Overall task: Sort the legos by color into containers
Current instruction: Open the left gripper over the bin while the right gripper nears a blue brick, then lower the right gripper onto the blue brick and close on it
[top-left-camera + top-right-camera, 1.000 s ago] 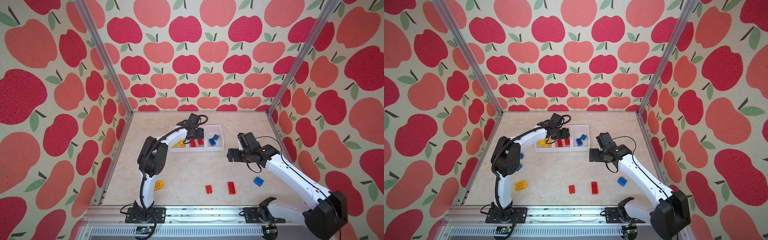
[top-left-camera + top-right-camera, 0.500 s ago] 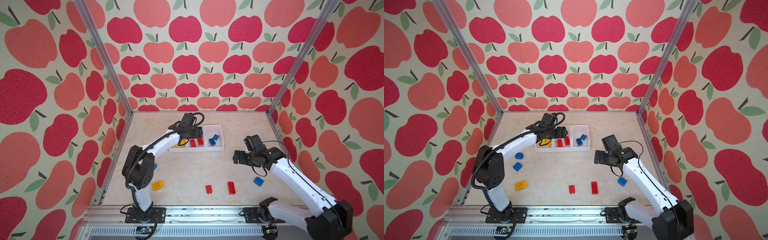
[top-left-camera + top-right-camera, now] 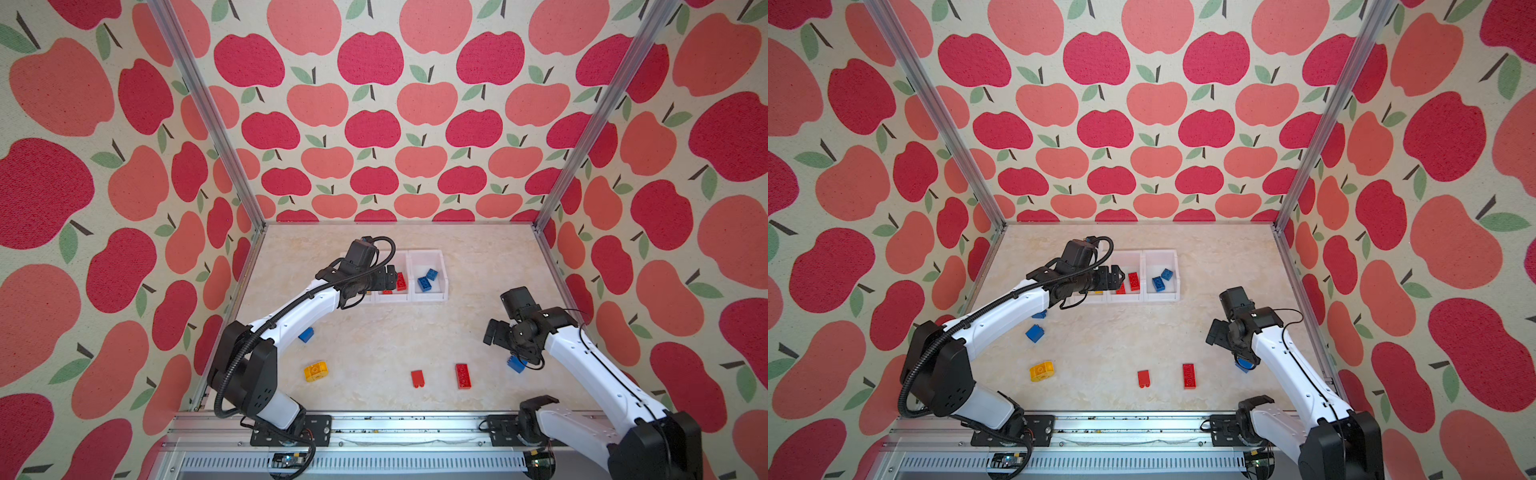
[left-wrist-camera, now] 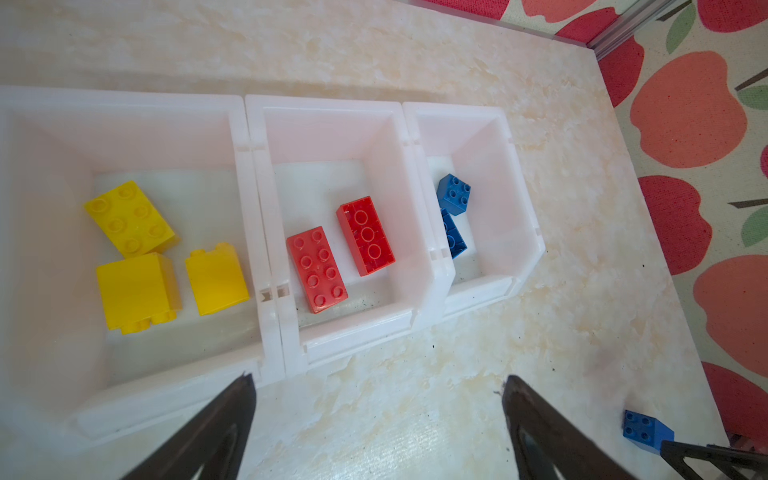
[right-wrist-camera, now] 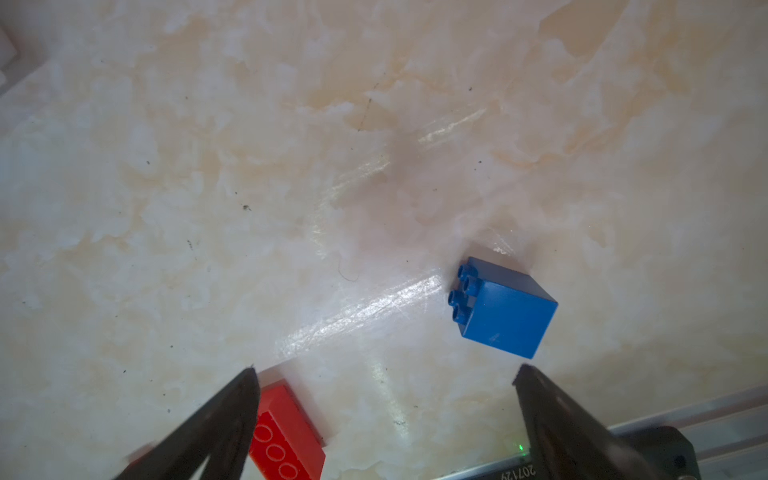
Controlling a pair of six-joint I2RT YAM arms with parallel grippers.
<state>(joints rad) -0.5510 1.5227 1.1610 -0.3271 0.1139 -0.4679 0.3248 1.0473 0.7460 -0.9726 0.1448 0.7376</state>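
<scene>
Left gripper [image 4: 379,378], right gripper [image 5: 385,370] gape empty; blue lego [image 3: 515,365] seemingly half hidden beneath arm.

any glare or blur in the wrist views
Right wrist view: a glare streak crosses the glossy marbled tabletop beside the sharp blue square plastic brick; the dark jaws are blurred. Left wrist view: the white translucent plastic bins look washed out, their near rim soft.

The legos [image 4: 317,269] are glossy moulded plastic. The containers [image 4: 249,124] are milky translucent plastic, smooth. The counter [image 5: 208,166] is polished, marble-patterned, reflecting light. The walls [image 3: 370,124] look matt, grainy cloth; corner posts [image 3: 212,124] brushed metal.
</scene>
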